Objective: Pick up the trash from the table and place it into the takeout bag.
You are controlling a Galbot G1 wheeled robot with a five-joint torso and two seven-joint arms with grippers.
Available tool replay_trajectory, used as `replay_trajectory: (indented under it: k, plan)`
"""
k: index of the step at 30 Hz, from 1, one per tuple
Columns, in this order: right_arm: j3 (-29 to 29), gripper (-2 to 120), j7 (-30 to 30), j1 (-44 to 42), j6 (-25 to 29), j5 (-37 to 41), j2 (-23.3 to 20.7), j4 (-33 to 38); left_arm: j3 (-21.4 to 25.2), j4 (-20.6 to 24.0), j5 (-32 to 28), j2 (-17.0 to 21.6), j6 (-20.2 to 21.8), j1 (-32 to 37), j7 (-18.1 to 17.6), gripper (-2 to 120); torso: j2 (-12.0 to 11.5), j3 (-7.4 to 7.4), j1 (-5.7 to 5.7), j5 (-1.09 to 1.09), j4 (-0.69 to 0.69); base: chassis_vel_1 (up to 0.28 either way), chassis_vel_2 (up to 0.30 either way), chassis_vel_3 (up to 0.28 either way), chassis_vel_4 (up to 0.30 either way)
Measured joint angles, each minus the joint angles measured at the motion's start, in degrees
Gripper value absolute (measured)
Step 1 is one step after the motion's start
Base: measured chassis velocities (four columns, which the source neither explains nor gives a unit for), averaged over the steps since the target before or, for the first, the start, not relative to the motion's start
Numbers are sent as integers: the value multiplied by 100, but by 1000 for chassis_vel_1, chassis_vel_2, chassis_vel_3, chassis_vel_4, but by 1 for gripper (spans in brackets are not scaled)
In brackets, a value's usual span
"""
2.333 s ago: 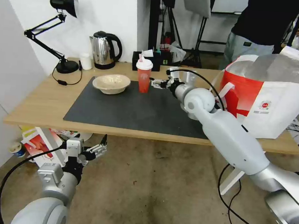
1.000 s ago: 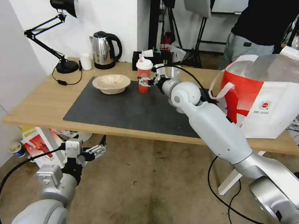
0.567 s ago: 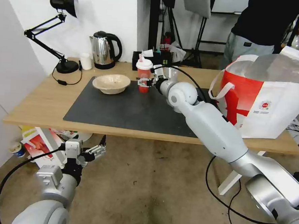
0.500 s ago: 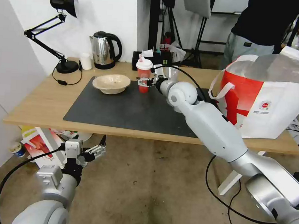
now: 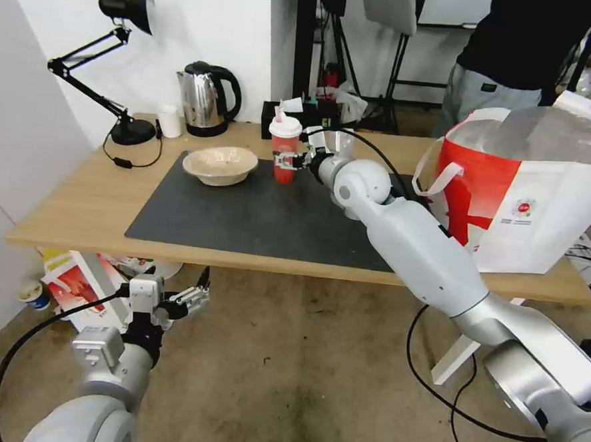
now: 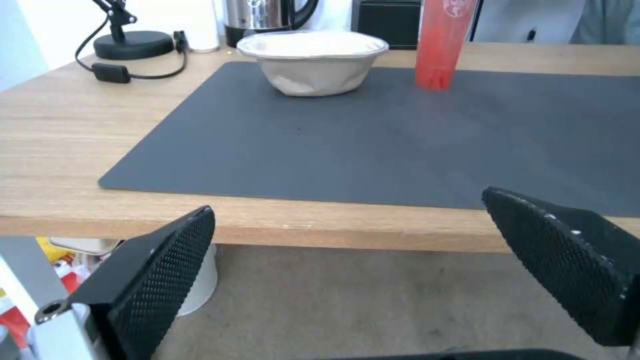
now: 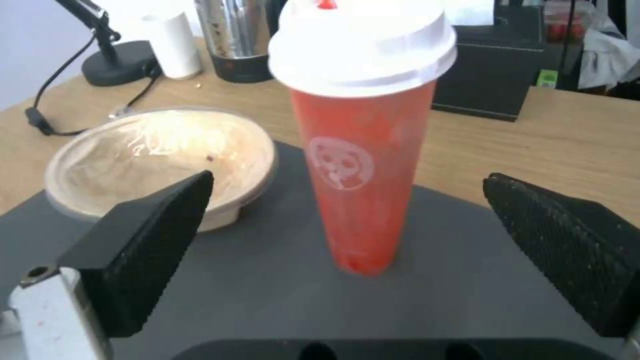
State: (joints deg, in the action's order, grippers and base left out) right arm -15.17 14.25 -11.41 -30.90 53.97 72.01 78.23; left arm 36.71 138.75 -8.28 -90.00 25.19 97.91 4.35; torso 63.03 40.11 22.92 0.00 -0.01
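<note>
Right wrist view: right gripper (image 7: 347,240) spread wide, red cup (image 7: 363,165) dead ahead between fingers, untouched. Probably light, thin-walled, slick; better gripped mid-body, below lid (image 7: 363,45).

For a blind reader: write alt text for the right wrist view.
A tall red cup with a white lid stands upright on a dark mat, centred between the open fingers of the right gripper, which are not touching it. Beside it sits a beige bowl; a kettle and lamp base stand behind.
</note>
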Motion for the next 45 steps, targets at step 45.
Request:
replay_trajectory:
  k: [45]
  plan:
    - [117, 100, -1016, 700, 494, -823, 988, -2285, -51, -10, 30, -6, -137, 73, 14, 100, 0, 0, 0, 0, 1, 0, 0, 0, 0]
